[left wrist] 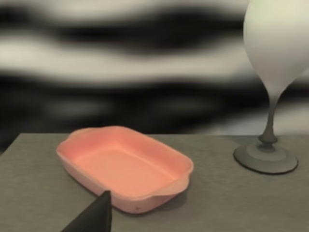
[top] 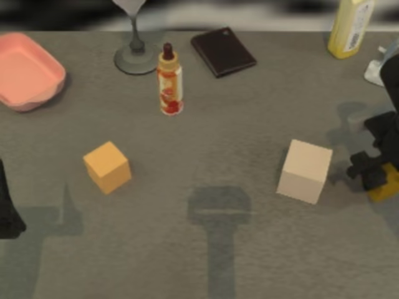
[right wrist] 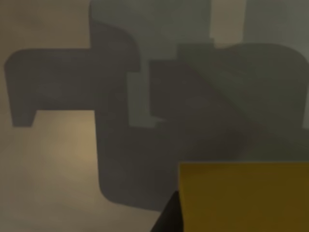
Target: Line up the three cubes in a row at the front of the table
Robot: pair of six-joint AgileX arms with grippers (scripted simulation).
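The medium light-orange cube (top: 107,166) sits left of centre on the table (top: 206,143). Right of centre rests the large cream-beige cube (top: 305,170). At the right edge my right gripper (top: 373,171) is shut on the small dark mustard-yellow cube (top: 388,188); most of that cube is hidden under the arm. In the right wrist view this cube (right wrist: 246,198) fills the lower corner, and one dark finger (right wrist: 169,217) presses its side. My left gripper (top: 7,218) is parked at the left edge, open, with a single finger (left wrist: 96,215) showing and nothing held.
A pink tray (top: 25,71) (left wrist: 125,164) lies at the back left. Beside it stands a stemmed glass (top: 136,53) (left wrist: 270,72), then a sauce bottle (top: 169,81) and a dark wallet (top: 223,52). A yellow bottle (top: 351,26) stands at the back right.
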